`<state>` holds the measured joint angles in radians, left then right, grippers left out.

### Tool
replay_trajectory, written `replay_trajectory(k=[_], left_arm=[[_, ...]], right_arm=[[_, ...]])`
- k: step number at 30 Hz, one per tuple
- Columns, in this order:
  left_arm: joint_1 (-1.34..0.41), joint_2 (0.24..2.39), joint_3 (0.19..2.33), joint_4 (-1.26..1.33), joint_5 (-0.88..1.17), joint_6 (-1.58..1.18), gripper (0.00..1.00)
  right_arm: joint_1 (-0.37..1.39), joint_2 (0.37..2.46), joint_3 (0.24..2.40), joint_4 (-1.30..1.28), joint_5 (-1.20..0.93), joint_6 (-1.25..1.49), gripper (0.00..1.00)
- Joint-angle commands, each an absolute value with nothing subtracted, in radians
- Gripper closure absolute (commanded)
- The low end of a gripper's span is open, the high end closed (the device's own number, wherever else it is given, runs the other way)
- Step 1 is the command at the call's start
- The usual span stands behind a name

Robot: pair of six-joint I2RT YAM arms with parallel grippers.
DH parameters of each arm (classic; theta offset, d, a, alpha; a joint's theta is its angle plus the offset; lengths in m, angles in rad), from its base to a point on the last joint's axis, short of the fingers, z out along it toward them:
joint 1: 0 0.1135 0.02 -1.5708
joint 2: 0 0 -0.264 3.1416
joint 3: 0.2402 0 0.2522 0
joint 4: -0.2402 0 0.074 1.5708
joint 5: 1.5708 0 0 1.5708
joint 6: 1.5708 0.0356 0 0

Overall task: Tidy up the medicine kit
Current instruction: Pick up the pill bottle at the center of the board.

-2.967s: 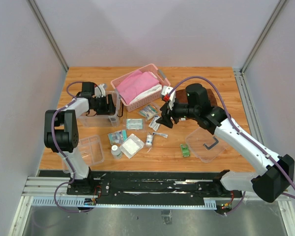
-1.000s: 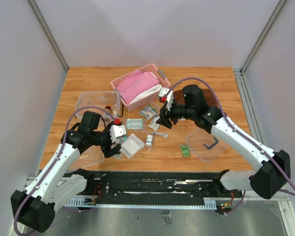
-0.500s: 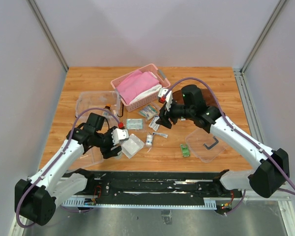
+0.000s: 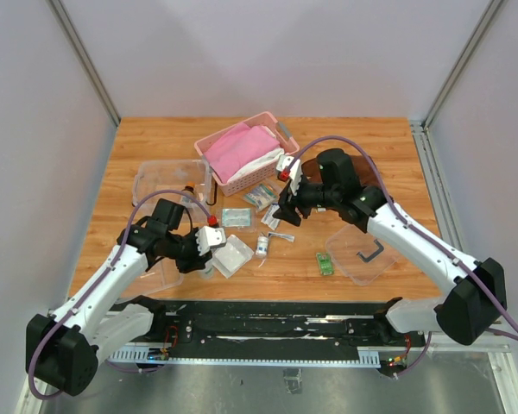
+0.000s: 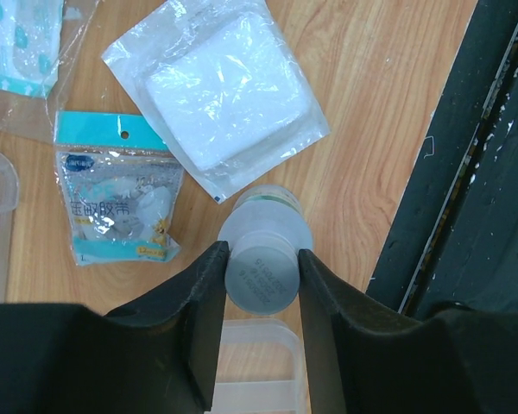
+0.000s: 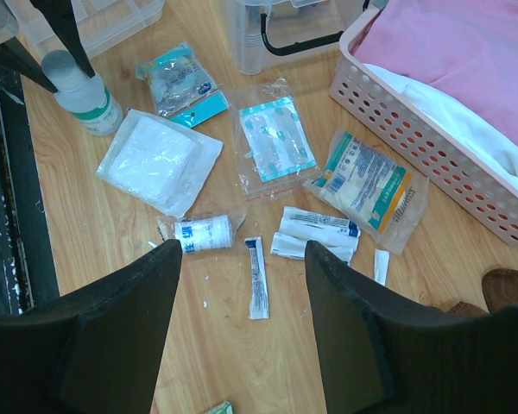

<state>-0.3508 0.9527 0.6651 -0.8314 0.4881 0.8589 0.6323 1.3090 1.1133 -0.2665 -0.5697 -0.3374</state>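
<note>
My left gripper [image 4: 204, 254] is shut on the cap of a small white bottle [image 5: 261, 276], which stands on the table beside the divided clear tray [image 4: 158, 274]. The tray's edge shows under the fingers in the left wrist view [image 5: 259, 362]. The clear plastic box [image 4: 168, 181] sits at the back left. Its lid with a dark handle [image 4: 363, 253] lies at the right. My right gripper [image 4: 282, 216] is open and empty, hovering above loose packets [image 6: 315, 233] and a thin sachet [image 6: 257, 276].
A pink slatted basket with pink cloth [image 4: 244, 153] stands at the back centre. A gauze pack [image 5: 224, 95], a blue packet [image 5: 116, 203], a bandage roll [image 6: 203, 233] and a green box [image 4: 325, 263] lie on the wood. The black rail [image 5: 483, 172] is close in front of the bottle.
My left arm has swung from the clear box at the back to the front, and its fingers now grip the bottle's cap. The right arm has barely moved.
</note>
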Motion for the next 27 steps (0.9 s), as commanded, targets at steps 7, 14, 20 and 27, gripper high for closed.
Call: replay_trajectory(k=[7, 14, 20, 27], left_arm=[[-0.361, 0.946, 0.680, -0.816, 0.531, 0.848, 0.70], [-0.361, 0.926, 0.751, -0.818, 0.625, 0.800, 0.84], [-0.364, 0.943, 0.875, -0.818, 0.782, 0.768, 0.98], [-0.369, 1.051, 1.078, -0.810, 0.995, 0.701, 1.00]], right_arm=[[0.608, 1.344, 1.113, -0.270, -0.604, -0.341, 0.39], [0.609, 1.350, 1.104, -0.254, -0.694, -0.335, 0.39], [0.627, 1.318, 1.050, -0.180, -0.852, -0.331, 0.39], [0.656, 1.287, 0.983, -0.084, -1.001, -0.315, 0.39]])
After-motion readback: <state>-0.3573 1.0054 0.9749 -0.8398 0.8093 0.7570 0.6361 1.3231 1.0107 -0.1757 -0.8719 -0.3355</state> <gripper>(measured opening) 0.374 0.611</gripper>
